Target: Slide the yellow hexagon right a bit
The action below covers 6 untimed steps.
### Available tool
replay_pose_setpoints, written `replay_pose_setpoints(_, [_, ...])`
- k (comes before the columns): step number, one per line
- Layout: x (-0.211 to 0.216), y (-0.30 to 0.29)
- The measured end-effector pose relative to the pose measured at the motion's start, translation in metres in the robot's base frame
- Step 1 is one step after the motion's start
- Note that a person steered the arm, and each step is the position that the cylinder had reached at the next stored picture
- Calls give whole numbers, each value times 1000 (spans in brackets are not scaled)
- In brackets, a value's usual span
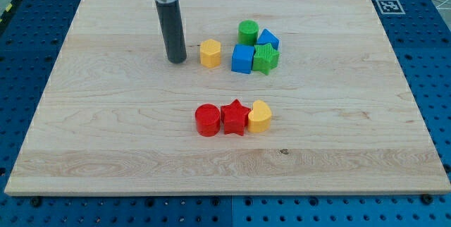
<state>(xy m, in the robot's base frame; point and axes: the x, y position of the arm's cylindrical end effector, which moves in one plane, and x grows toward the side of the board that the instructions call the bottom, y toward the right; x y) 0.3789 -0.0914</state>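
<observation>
— While nothing stirs at the board's (77, 149) near edge, what sits closest to us?

— Three pieces in a touching row: a red cylinder (207, 120), a red star (235, 117) and a yellow heart-like block (260, 117), all matte and chunky on pale, grained wood. They lie well apart from the work above and seem to be bystanders.

— And the job itself?

— Farther up stands the yellow hexagon (210, 53), alone, upright, flat-topped. Just beside it on the view's left is the tip (177, 60) of a smooth dark rod, a narrow gap between them; I can't swear it isn't touching. There is no hand here to open or close, only that bare rod, holding nothing.

— Why that side?

— A push to the view's right needs contact from the left, I'd judge, so the rod looks staged for it.

— Anything in the way?

— Near, on the right, a tight cluster: blue cube (242, 58), green star-like block (266, 58), a second blue block (268, 39) and green cylinder (247, 31) behind. A short shove should stop before them.
</observation>
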Motion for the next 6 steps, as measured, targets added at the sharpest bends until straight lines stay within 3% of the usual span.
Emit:
replay_pose_setpoints(1, [-19, 0])
replay_pose_setpoints(6, [-8, 35])
